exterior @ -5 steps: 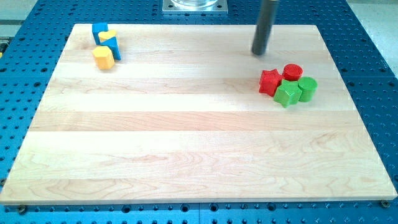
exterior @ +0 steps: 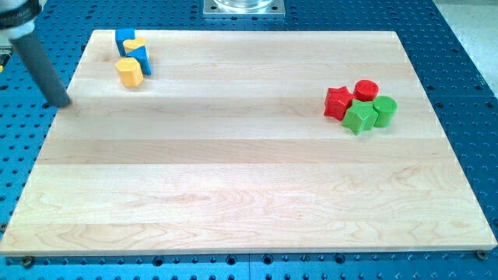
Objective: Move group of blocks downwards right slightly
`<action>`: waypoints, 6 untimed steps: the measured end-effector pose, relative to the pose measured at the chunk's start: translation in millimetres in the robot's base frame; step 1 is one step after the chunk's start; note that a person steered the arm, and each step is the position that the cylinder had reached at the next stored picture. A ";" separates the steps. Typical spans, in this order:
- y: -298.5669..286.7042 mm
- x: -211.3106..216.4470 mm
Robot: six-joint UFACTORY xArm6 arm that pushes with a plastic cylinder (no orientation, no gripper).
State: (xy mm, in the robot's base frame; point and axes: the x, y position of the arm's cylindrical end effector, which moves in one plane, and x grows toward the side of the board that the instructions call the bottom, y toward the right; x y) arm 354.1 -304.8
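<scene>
My tip (exterior: pixel 61 101) rests at the board's left edge, below and left of the blue and yellow group. That group sits at the top left: a blue block (exterior: pixel 124 40), a yellow heart-like block (exterior: pixel 135 45), a second blue block (exterior: pixel 144 60) and a yellow block (exterior: pixel 129 71), touching one another. At the right, a red star (exterior: pixel 337 102), a red cylinder (exterior: pixel 366 89), a green cylinder (exterior: pixel 384 110) and a green block (exterior: pixel 359 118) form a tight cluster.
The wooden board (exterior: pixel 249 179) lies on a blue perforated table (exterior: pixel 467 62). A metal mount (exterior: pixel 244 7) shows at the view's top centre.
My tip has moved from the top right, above the red and green cluster, across to the board's left edge near the blue and yellow group. No block has moved.
</scene>
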 end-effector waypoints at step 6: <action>65.4 -157.7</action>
